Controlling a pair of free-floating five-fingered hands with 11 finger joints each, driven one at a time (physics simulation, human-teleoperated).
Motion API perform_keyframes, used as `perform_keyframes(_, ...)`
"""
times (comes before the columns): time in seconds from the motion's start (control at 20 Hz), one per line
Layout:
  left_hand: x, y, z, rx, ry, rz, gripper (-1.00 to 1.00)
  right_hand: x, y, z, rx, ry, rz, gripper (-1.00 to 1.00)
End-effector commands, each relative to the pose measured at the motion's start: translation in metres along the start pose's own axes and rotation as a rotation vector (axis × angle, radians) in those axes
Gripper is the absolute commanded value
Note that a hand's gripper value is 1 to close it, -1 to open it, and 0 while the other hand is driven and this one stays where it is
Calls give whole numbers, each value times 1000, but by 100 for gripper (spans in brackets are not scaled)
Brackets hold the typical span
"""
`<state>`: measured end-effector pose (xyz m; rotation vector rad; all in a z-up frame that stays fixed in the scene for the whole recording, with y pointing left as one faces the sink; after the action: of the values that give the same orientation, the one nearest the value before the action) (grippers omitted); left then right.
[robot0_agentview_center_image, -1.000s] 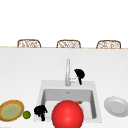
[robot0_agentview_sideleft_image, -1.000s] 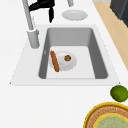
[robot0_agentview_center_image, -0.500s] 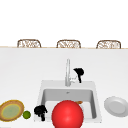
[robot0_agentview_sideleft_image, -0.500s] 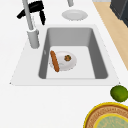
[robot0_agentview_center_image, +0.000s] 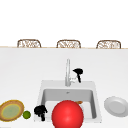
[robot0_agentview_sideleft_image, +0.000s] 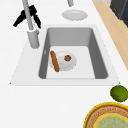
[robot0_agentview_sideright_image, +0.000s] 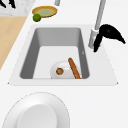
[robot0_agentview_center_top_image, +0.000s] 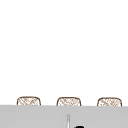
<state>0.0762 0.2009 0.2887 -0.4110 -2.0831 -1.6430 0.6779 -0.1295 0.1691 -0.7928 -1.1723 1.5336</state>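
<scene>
White desk (robot0_agentview_center_image: 22, 75) runs wall to wall, sink (robot0_agentview_center_image: 96, 100) set in the middle, three wicker chair backs (robot0_agentview_center_image: 68, 44) along the far edge.

Right hand (robot0_agentview_center_image: 78, 73) hangs just right of the tap (robot0_agentview_center_image: 67, 72), close to its base, fingers spread wide apart, holding nothing. Left side view puts that hand (robot0_agentview_sideleft_image: 26, 15) behind the tap column; right side view shows the hand (robot0_agentview_sideright_image: 110, 35) with fingers spread by the tap's base (robot0_agentview_sideright_image: 92, 38). My read: the tap is what it is working at. To do that well, close in from the side, keep fingers low near the base, and avoid knocking the spout.

Tap: slim grey upright column, thicker collar at the foot, standing on the sink's back rim.

Left hand (robot0_agentview_center_image: 40, 110) idles at the sink's front-left corner, fingers curled, empty.

Further out: a white plate (robot0_agentview_sideleft_image: 62, 61) in the basin carries a sausage (robot0_agentview_sideleft_image: 54, 60) and a small brown piece (robot0_agentview_sideleft_image: 67, 58). A red ball (robot0_agentview_center_image: 67, 114) shows only in the front view. Lime (robot0_agentview_center_image: 26, 115) and a yellow-rimmed woven plate (robot0_agentview_center_image: 11, 111) at desk left, grey plate (robot0_agentview_center_image: 115, 106) at right.
</scene>
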Motion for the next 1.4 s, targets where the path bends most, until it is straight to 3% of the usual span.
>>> perform_keyframes(0.0,0,0,0,0,0,0,0,-1,4,-23,110,22,40,-100)
perform_keyframes(0.25,0,0,0,0,0,0,0,-3,0,-26,258,-5,-27,-100)
perform_keyframes(0.35,0,0,0,0,0,0,0,3,1,-27,297,13,-44,-100)
perform_keyframes(0.55,0,0,0,0,0,0,0,17,0,-21,336,31,27,-100)
perform_keyframes(0.85,0,0,0,0,0,0,0,20,3,-8,294,92,155,-100)
perform_keyframes(0.9,0,0,0,0,0,0,0,22,3,-8,291,107,174,100)
perform_keyframes(0.95,0,0,0,0,0,0,0,24,2,-5,277,112,214,100)
perform_keyframes(1.1,0,0,0,0,0,0,0,37,6,-5,267,144,227,100)
perform_keyframes(1.35,0,0,0,0,0,0,0,31,-1,-17,355,216,312,100)
